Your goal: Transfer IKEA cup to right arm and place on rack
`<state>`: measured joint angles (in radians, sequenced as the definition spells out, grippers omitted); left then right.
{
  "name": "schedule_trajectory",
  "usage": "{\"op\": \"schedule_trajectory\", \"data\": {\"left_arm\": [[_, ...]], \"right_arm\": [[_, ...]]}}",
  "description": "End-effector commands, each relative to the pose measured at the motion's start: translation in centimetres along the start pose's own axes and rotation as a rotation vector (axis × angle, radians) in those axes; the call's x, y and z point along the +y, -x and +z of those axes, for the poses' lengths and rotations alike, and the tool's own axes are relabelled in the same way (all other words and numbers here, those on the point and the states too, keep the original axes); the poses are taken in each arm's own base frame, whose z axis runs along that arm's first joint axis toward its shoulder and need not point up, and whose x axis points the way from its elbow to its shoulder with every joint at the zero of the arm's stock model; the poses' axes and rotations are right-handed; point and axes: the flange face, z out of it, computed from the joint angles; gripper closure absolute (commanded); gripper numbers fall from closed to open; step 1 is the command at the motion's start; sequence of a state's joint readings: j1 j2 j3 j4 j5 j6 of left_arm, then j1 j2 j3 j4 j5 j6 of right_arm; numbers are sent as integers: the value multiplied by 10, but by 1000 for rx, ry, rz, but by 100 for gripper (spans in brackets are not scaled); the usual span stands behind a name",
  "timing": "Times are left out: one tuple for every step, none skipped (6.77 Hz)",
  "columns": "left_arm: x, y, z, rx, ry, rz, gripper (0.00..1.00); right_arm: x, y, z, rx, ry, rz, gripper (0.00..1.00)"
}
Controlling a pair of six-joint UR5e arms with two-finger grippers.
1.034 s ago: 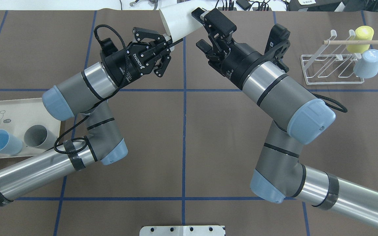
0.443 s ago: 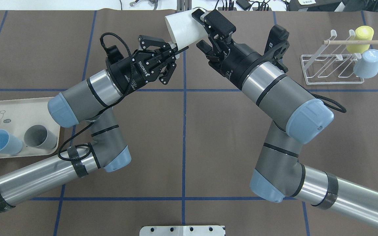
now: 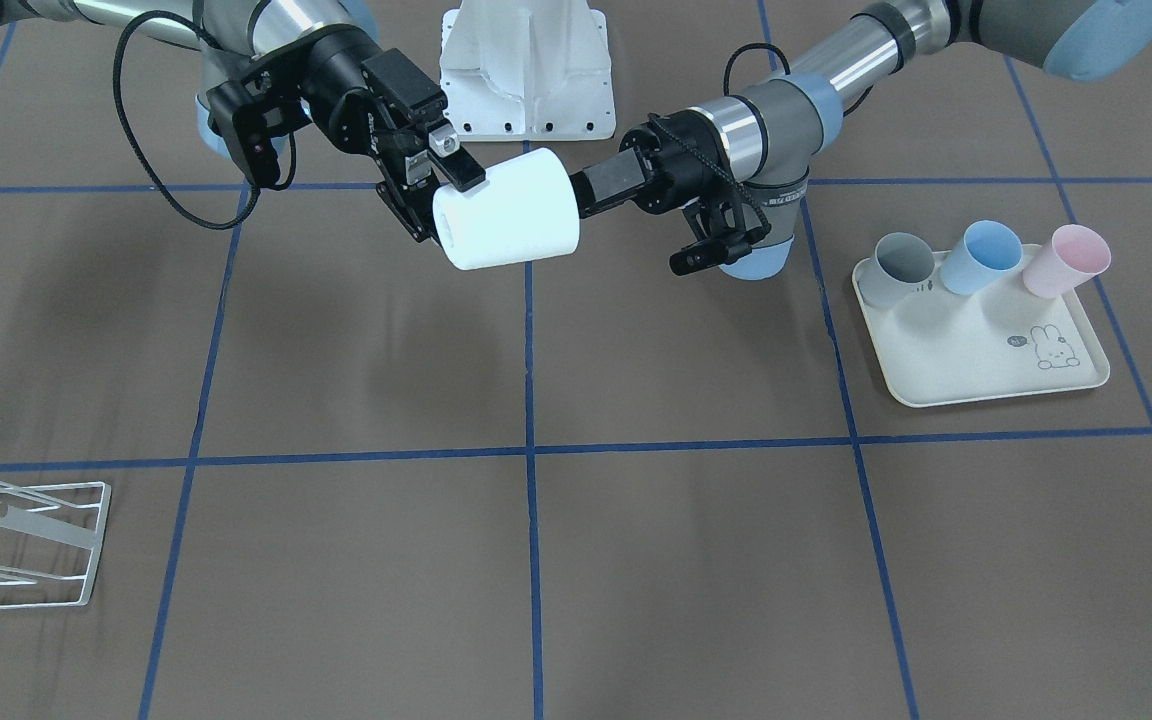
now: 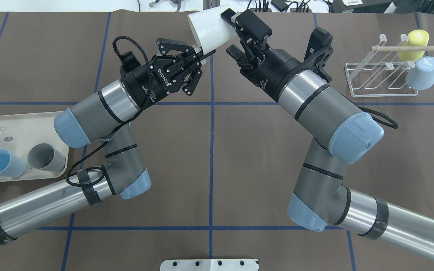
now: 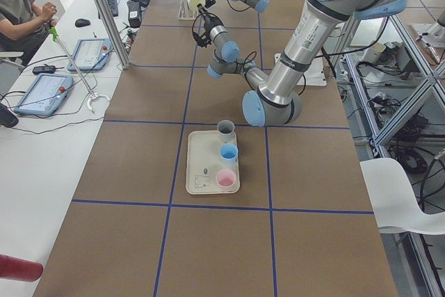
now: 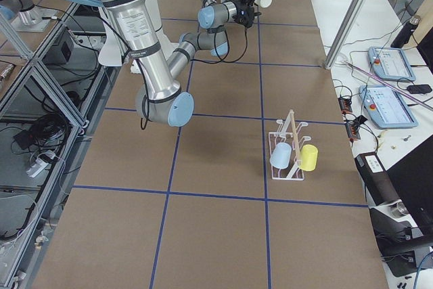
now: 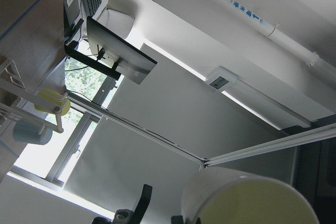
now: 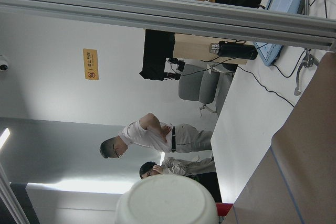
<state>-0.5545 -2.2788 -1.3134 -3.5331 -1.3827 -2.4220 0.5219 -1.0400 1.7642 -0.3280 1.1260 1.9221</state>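
Brown table (image 4: 239,150), blue tape grid (image 4: 211,158), white cup (image 3: 506,222) aloft, white desk (image 5: 42,151) alongside

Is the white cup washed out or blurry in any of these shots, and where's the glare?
Front-facing view: the white cup is washed out, with soft shadows on the table beneath. Left wrist view: it sits close and soft-edged, beside a glaring window. Right wrist view: its base looks slightly soft. Overhead view: sharp.

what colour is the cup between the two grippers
A white cup, clearest in the exterior front-facing view.
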Motion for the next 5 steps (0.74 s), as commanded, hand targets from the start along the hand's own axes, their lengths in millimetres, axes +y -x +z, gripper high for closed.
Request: {"op": "schedule_trajectory", "data": {"left_arm": [[7, 13, 0, 6, -17, -12, 100], [7, 14, 0, 3, -19, -10, 100], [9, 17, 1, -1, -20, -9, 100], [10, 17, 0, 0, -18, -11, 100], [10, 17, 1, -1, -19, -11, 100]], "right_arm": [[-1, 0, 0, -2, -1, 0, 1], [-1, 0, 0, -2, -1, 0, 1], [-1, 0, 0, -2, -1, 2, 1], [0, -1, 0, 2, 0, 1, 1], [0, -1, 0, 2, 0, 1, 1]]}}
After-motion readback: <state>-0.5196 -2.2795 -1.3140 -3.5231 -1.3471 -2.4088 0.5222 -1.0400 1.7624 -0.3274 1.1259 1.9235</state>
